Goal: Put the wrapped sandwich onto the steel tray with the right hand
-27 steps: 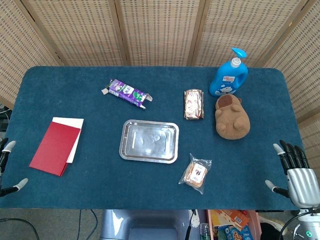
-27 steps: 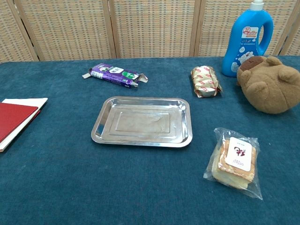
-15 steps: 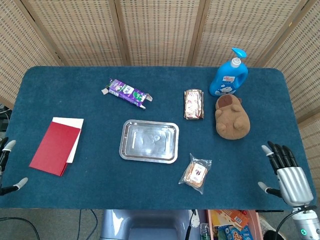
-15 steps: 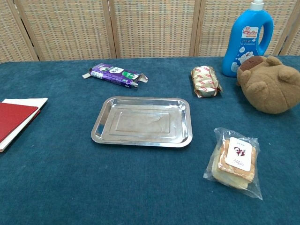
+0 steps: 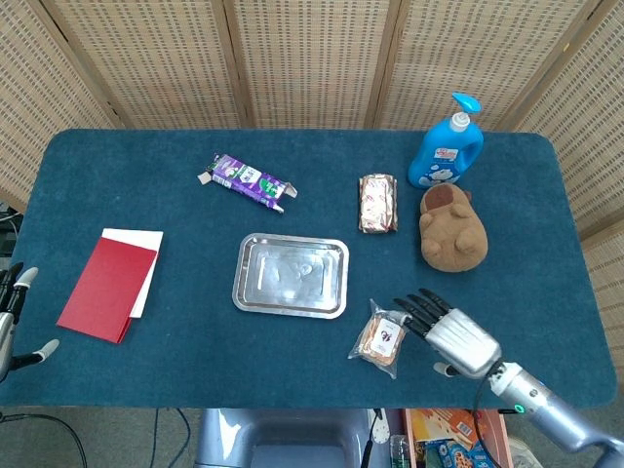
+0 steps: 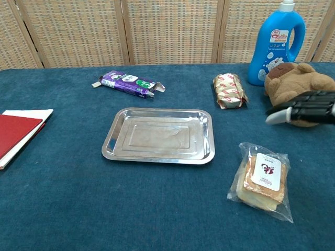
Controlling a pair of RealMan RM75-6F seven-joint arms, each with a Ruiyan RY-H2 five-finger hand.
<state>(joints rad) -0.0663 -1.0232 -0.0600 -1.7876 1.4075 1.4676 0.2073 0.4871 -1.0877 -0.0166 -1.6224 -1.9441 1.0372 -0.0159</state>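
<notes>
Right hand (image 5: 456, 336) is out over the tabletop (image 5: 146, 185), fingers apart and holding nothing, tips just beside the wrapped sandwich (image 5: 381, 337). In chest view the hand (image 6: 306, 109) sits above and to the right of the sandwich (image 6: 261, 179), so I judge it's hovering, not touching yet. The sandwich lies flat in its clear bag near the front edge, just off the front right corner of the steel tray (image 5: 292, 275), w/ a gap between them. Tray is bare.

Step in hand: reach and grasp. How I'd do it:
- Come down on the bread block itself, not the loose bag edges; the film prob slips and crumples if I pinch only plastic.
- Thumb on one long side, fingers on the other, then close gently. It's soft, so squeezing hard would squash it.
- Lift clear of the tray rim before moving across, else the bag could catch the lip and push the tray.
- Short move, toward the tray's middle, then lower and let go flat.

Watch the stuffed bear (image 5: 452, 228) behind the hand, don't brush it w/ the wrist. Left hand (image 5: 12, 322) is at the tabletop's left edge, fingers apart, holding nothing. Leave it there.
</notes>
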